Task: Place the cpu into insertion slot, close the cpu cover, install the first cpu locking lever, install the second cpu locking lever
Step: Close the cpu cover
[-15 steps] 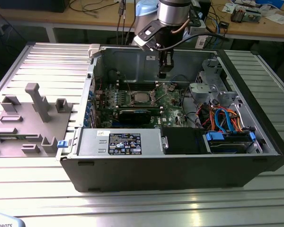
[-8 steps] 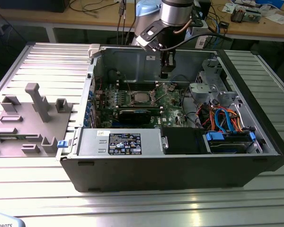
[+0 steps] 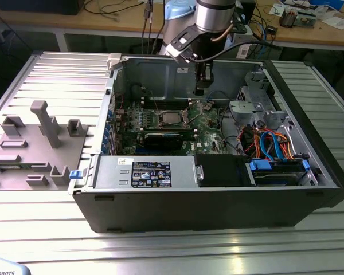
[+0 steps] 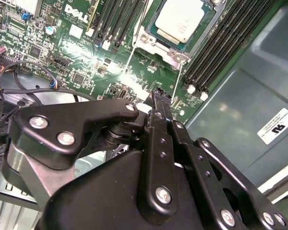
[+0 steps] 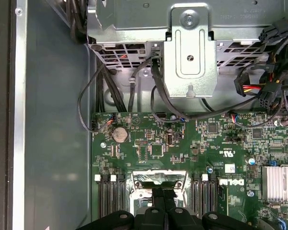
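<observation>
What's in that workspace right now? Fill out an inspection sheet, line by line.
Surface: slotted metal table carries an open computer case.
Job's things: cpu sits in the insertion slot, cpu cover framing it; thin wire levers beside it, latching unclear.
Clutter: grey fixture tray on the exterior view's left.
Grippers: gripper hangs over the green board near the insertion slot, fingers together, nothing held.
Cables: orange and blue cables inside the case; black cables by the board.
Surroundings: wooden bench behind, littered with small items.

Open computer case (image 3: pixel 218 209) on slatted table (image 3: pixel 160 252); grey fixture block (image 3: pixel 49 129) at exterior view's left.
</observation>
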`<state>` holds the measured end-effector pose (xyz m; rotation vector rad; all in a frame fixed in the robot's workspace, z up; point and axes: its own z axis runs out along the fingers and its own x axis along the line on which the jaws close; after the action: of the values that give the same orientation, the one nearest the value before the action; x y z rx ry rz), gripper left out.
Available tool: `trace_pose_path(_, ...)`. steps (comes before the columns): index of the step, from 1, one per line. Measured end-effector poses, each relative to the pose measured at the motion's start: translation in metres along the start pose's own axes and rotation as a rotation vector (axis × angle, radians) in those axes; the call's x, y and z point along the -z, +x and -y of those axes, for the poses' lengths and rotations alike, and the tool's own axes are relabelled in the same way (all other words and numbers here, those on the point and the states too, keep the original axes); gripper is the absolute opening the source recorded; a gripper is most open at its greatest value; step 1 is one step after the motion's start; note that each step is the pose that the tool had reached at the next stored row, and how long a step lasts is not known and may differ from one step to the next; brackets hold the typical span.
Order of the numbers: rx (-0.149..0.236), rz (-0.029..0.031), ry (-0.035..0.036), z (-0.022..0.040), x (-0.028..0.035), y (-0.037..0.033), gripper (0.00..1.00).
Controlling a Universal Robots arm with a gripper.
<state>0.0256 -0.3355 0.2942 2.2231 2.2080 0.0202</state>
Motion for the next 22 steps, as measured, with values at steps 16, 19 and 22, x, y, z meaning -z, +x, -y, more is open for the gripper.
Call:
trace_pose_path(16, 0.002, -0.0003, 0.0009, -0.0053, -0.0021, 0.0001, 0.11)
trace_pose_path(19, 0.019, -0.0003, 0.0018, -0.0079, -0.0037, 0.0, 0.11)
trace_pose_path(22, 0.043, -0.0007, 0.0024, -0.0106, -0.0053, 0.0001, 0.11)
